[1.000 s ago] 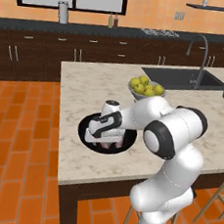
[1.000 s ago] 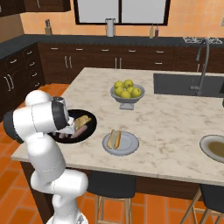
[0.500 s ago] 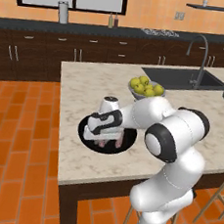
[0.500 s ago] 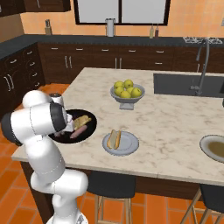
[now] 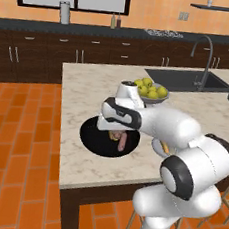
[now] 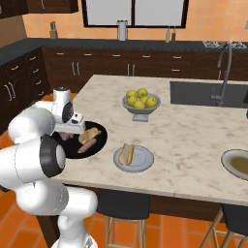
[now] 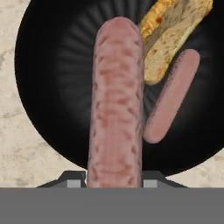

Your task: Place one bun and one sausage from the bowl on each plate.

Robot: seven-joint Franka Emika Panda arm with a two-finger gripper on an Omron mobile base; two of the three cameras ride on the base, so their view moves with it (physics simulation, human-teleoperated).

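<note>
In the hand view my gripper (image 7: 113,180) is shut on a pinkish sausage (image 7: 114,100), which stands lengthwise between the fingers over the black bowl (image 7: 52,87). A second sausage (image 7: 171,96) and a golden bun (image 7: 175,35) lie in the bowl beside it. From the right base view the gripper (image 6: 68,131) hangs over the left part of the bowl (image 6: 99,144). There the bun (image 6: 89,134) and the loose sausage (image 6: 86,147) lie to its right. The pale grey-blue plate (image 6: 141,160) carries another bun (image 6: 126,153). The brown-centred plate (image 6: 240,163) sits at the far right.
A grey footed bowl of yellow-green fruit (image 6: 139,101) stands behind the plates in the middle of the island. The sink (image 6: 208,94) with its tap is at the back right. The island's near edge runs just below the black bowl (image 5: 96,137).
The jaws have closed from wide open onto the sausage in the bowl. The arm has moved upward.
</note>
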